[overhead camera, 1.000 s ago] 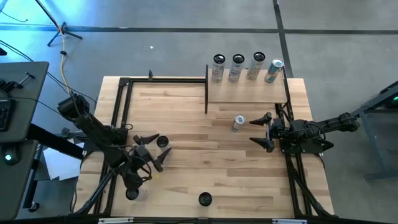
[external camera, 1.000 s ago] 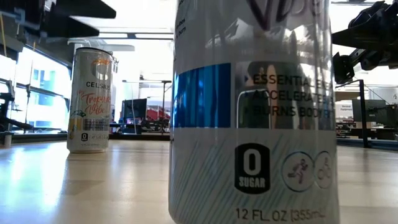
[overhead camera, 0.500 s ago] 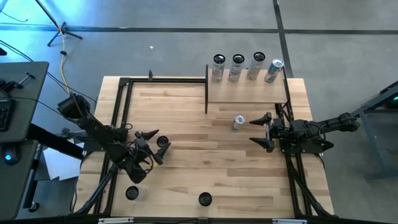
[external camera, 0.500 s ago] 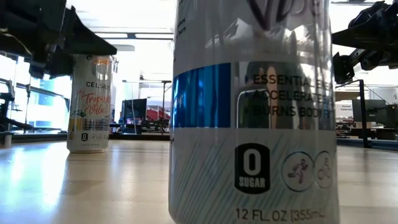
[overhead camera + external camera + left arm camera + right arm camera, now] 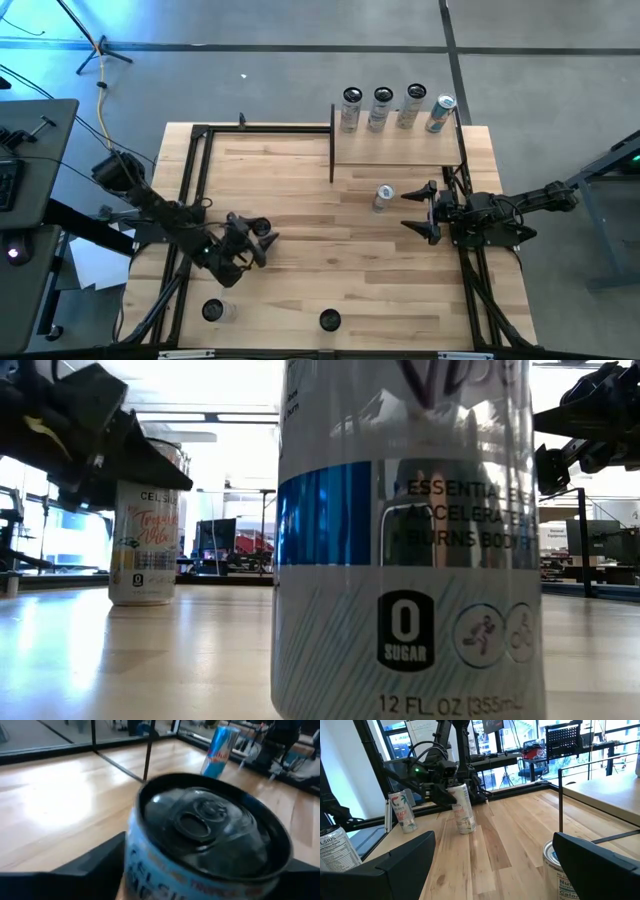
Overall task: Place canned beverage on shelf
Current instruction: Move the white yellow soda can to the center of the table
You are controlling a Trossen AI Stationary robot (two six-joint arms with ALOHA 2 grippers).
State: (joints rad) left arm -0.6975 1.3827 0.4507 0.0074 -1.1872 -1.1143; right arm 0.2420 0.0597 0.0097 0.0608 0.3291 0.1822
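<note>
— Straddling the can (image 5: 262, 229) with the left gripper (image 5: 255, 238), mid-desk (image 5: 330, 265), well apart from the shelf (image 5: 400, 152). Clamped yet? Hard to tell.
— Best to squeeze squarely at mid-body, then lift straight. Right gripper (image 5: 425, 212) idle, wide open.

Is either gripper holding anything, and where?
Cannot tell: the left gripper flanks the upper part of a Celsius can, grip unclear. The right gripper holds nothing.

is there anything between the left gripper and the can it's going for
Nothing visible. The left gripper already straddles the can, one finger on each side of it, in the left half of the table. The fingers do not look closed on it yet.
</note>
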